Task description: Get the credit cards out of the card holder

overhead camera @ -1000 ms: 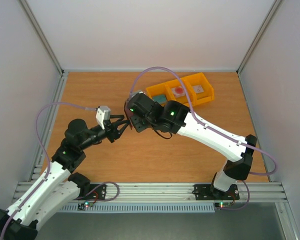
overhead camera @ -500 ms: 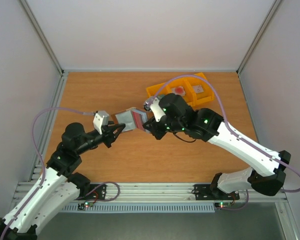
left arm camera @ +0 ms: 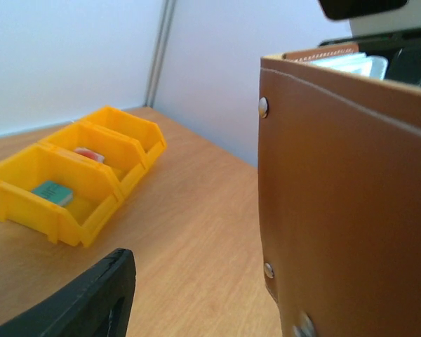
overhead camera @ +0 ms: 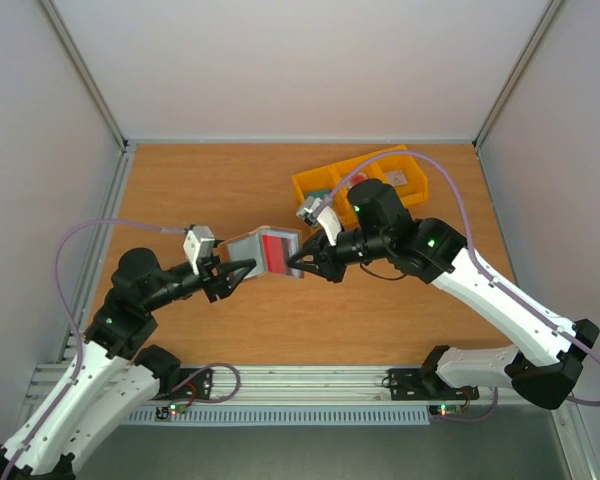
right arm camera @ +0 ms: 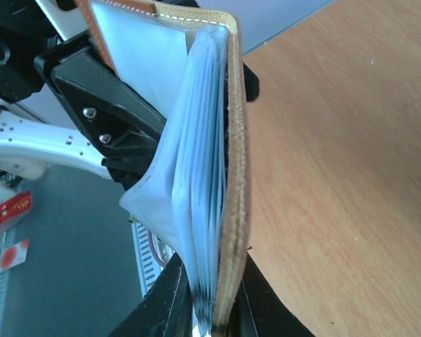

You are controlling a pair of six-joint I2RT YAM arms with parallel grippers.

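The card holder (overhead camera: 265, 250), a brown leather wallet, is held off the table between my two grippers, spread open. A red card (overhead camera: 278, 250) shows on its inner face beside grey lining. My right gripper (overhead camera: 298, 262) is shut on the wallet's edge. In the right wrist view its fingers (right arm camera: 170, 295) pinch the leather cover and the pale sleeves (right arm camera: 196, 161). My left gripper (overhead camera: 236, 271) is at the wallet's other flap. In the left wrist view the brown cover (left arm camera: 344, 196) fills the right side, well apart from the one visible finger (left arm camera: 98, 295).
A yellow three-part bin (overhead camera: 405, 180) stands at the back right, partly behind my right arm. It also shows in the left wrist view (left arm camera: 28, 200), with a teal thing (left arm camera: 52, 192) and a red and white thing (left arm camera: 90, 153) inside. Metal rail along the near edge.
My right arm has drawn back to the right and my left arm slightly toward the near edge. The wallet has spread open between them, and the red card now shows.
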